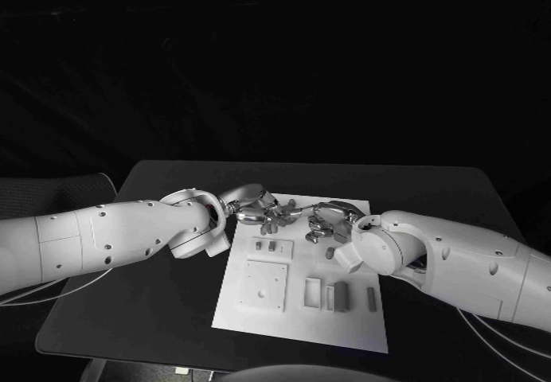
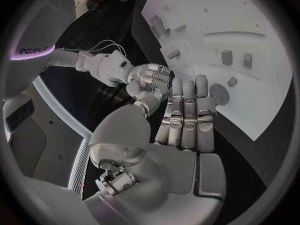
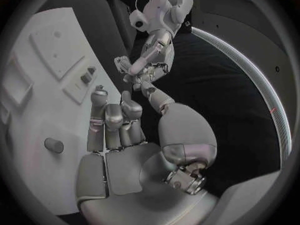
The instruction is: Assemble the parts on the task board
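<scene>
White board [image 1: 301, 318] in the middle of the black worktop [image 1: 172, 302], long side running away from the robot. Both hands close together over its far end, fingertips almost meeting.

Left hand [image 1: 255, 207] flat, fingers straight and side by side, nothing in them. Right hand [image 1: 325, 223] loosely bent, palm bare, thumb reaching toward the left hand, nothing seen in its grasp either.

Nearest loose part: a short round peg [image 1: 330, 253] on the board, just beside the right wrist and on the robot's side of the right hand. Seen from the right wrist as a small round stub [image 3: 54, 145] near the fingers, apart from them. Too stubby to give a long axis; cannot tell whether standing or lying.

Further toward the robot, a square plate [image 1: 263, 286] and narrow upright pieces [image 1: 333, 297] in a row. Two small blocks [image 1: 265, 247] between plate and left hand.

Judged from this: right hand the nearer to the peg, left hand well apart from it across the board. Reaching it probably calls for drawing the right hand back toward the robot and down.
</scene>
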